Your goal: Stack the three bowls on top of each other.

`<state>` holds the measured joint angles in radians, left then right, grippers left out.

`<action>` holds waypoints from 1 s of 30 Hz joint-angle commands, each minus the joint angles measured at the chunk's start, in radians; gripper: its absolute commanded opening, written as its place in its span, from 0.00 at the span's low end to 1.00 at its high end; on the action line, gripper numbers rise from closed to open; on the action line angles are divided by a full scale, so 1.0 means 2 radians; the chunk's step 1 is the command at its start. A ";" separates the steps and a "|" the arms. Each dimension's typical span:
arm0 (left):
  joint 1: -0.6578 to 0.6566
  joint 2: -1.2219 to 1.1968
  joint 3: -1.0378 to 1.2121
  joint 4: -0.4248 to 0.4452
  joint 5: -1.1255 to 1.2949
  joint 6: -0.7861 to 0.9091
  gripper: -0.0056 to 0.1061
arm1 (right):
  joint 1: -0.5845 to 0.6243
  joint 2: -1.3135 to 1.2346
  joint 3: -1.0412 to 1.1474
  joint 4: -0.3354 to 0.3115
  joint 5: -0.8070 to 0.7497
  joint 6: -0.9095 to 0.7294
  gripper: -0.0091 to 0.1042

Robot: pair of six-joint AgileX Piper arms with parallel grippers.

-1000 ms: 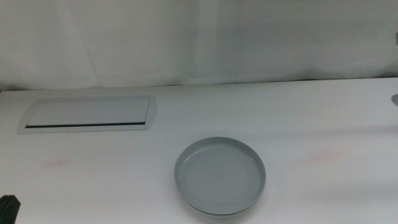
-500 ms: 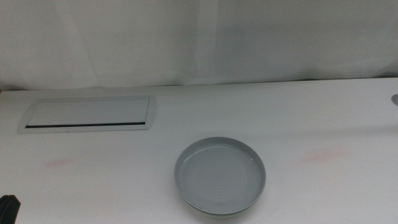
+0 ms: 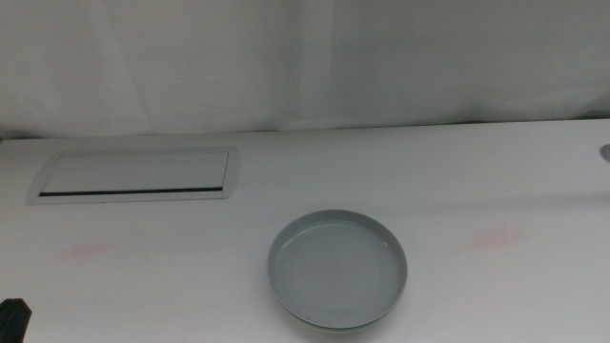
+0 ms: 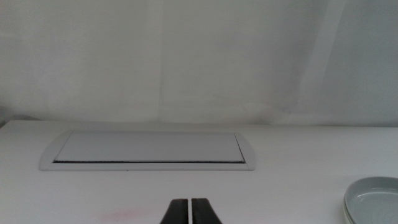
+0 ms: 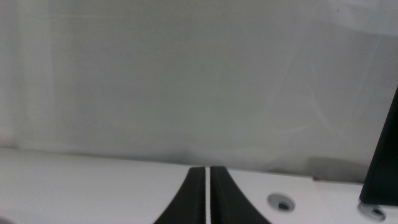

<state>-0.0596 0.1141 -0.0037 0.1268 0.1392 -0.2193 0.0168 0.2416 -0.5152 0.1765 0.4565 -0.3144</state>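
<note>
The grey bowl sits on top of a stack at the table's front middle. A thin rim of another bowl, pale green, shows under its near edge. The white bowl cannot be made out on its own. The stack's edge also shows in the left wrist view. My left gripper is shut and empty at the front left of the table, away from the stack; a dark bit of it shows in the middle view. My right gripper is shut and empty, out of the middle view, facing the back curtain.
A flat rectangular white panel with a dark slot lies at the back left, also in the left wrist view. A white curtain hangs behind the table. A small round metal fitting sits in the table near the right gripper.
</note>
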 commanded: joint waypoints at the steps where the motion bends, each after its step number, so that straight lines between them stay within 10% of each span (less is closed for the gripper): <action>1: 0.000 -0.001 0.020 -0.005 -0.002 -0.004 0.02 | 0.002 -0.034 0.033 0.006 0.001 0.002 0.06; 11: 0.000 -0.001 0.020 -0.005 -0.002 -0.004 0.02 | 0.002 -0.067 0.139 0.072 -0.031 0.006 0.06; 17: 0.000 -0.001 0.020 -0.005 -0.002 -0.004 0.02 | 0.002 -0.141 0.196 -0.014 -0.082 0.055 0.06; 30: 0.000 -0.002 0.020 -0.005 -0.001 -0.004 0.02 | 0.007 -0.137 0.275 -0.062 -0.145 0.055 0.06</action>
<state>-0.0596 0.1141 -0.0037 0.1268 0.1392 -0.2193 0.0263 0.0029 -0.0060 0.0701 0.2223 -0.2048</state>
